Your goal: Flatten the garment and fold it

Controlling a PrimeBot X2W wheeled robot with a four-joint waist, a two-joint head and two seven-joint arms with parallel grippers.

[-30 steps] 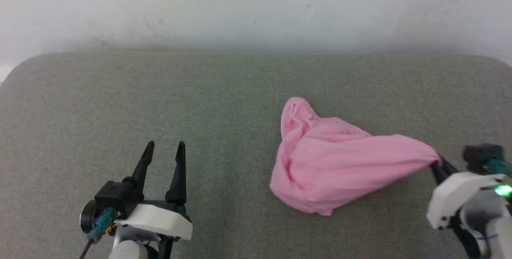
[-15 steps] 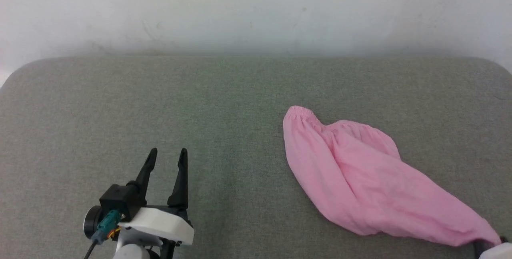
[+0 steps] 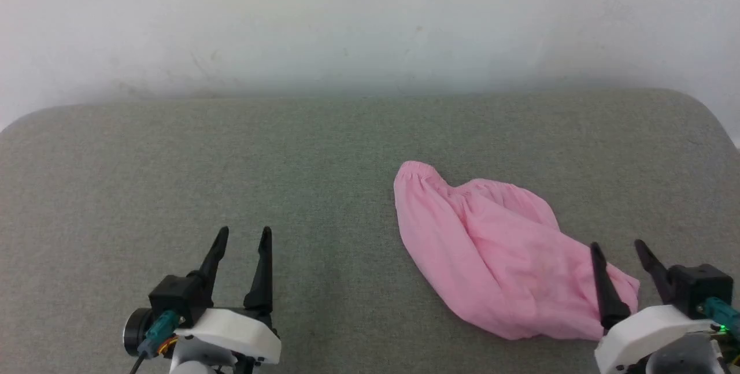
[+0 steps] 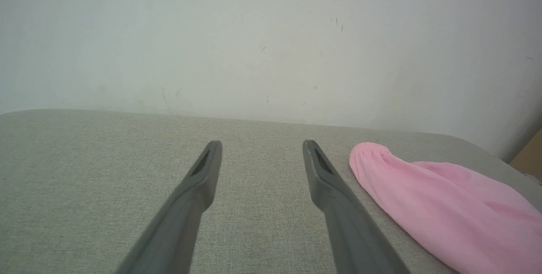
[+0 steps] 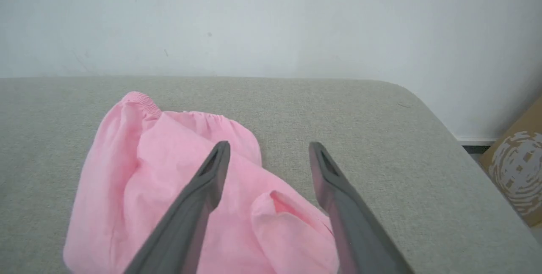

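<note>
Pink shorts [image 3: 497,258] lie slack on the grey cushion [image 3: 260,160], right of centre. Half a second ago their near leg was pulled taut in the right gripper [image 3: 614,244], which has since let go. Its fingers now stand spread and empty at the near hem, one over cloth and the other over bare cushion. The left gripper [image 3: 245,229] is parted just as wide, well apart from the cloth. The gathered waistband [image 3: 417,170] lies farthest away, and the fabric is creased and bunched.

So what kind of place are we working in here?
Likely an indoor test room: a grey fabric-covered table against a bare, scuffed white wall, with a cardboard box beside the table.
</note>
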